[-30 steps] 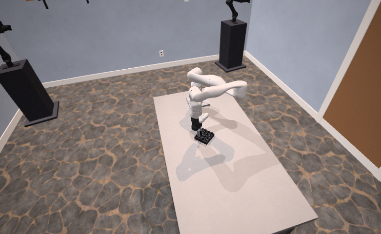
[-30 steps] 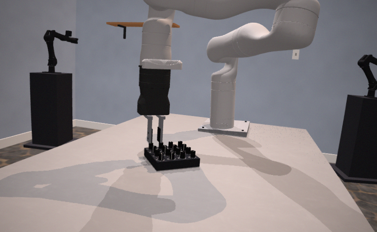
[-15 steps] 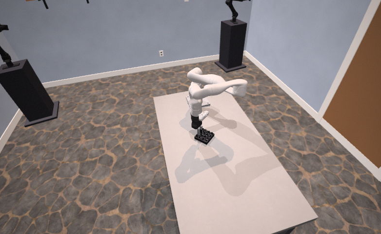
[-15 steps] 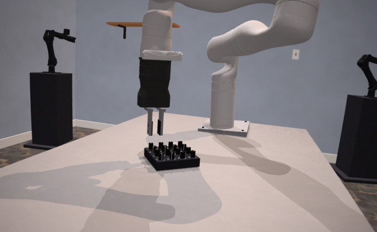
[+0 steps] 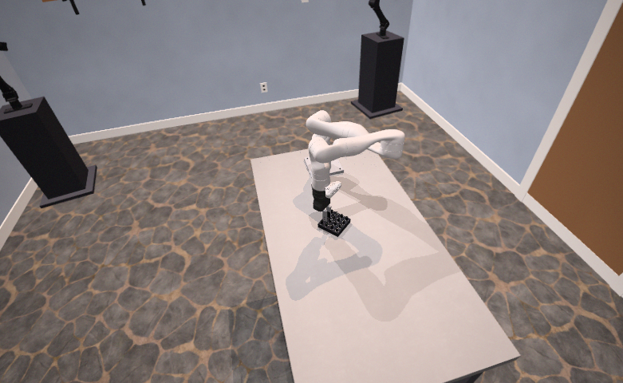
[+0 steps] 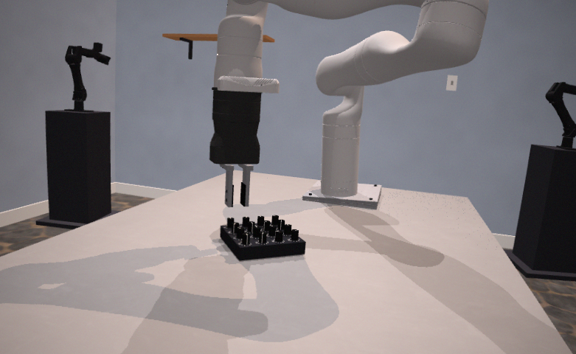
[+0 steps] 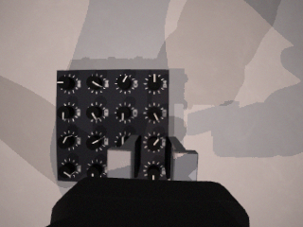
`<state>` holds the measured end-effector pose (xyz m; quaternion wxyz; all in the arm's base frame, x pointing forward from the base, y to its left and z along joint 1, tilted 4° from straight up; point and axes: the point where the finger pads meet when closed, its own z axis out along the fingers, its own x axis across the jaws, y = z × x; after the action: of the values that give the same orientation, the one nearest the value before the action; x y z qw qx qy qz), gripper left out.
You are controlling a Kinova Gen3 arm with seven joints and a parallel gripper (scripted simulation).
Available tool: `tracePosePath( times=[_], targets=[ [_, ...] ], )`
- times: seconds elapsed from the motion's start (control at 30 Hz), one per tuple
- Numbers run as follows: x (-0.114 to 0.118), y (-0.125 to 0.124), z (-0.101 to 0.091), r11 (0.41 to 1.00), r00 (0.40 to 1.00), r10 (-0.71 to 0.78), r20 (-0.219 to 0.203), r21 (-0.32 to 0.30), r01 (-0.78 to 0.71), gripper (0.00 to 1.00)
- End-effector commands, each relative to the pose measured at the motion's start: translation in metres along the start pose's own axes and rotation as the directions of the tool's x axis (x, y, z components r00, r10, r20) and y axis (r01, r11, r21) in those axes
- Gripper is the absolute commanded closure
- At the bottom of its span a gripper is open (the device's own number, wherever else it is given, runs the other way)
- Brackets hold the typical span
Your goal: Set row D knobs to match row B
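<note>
The black knob box (image 5: 328,230) (image 6: 273,251) (image 7: 111,98) stands on the table. In the wrist view the printed names lie right of the knobs, so row D is the right column, with knob 1 lowest. The line of D4 (image 7: 154,84) points up in that view, D3 (image 7: 153,113) down-right, D2 (image 7: 153,142) up-right and D1 (image 7: 153,171) down. B4 (image 7: 96,83) and B3 (image 7: 96,113) point down-right, B2 (image 7: 96,141) up-right. B1 is partly hidden. My gripper (image 6: 237,204) (image 7: 152,150) is partly open and empty, its fingertips above the box near D1 and D2.
The box stands on a pale table (image 5: 400,294) (image 6: 369,320). The arm's base plate (image 6: 343,200) is behind the box. Shadows of the arm cross the table and the box. Dark pedestals (image 5: 44,152) (image 5: 380,71) with small black arms stand away from the table.
</note>
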<state>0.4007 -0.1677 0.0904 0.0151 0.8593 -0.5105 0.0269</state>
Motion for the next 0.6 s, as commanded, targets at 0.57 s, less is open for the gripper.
tracePosePath(
  times=[0.57],
  targets=[
    [-0.0028, -0.0030, -0.0032, 0.967, 0.967, -0.254, 0.003, 0.000, 0.254, 0.54]
  ],
)
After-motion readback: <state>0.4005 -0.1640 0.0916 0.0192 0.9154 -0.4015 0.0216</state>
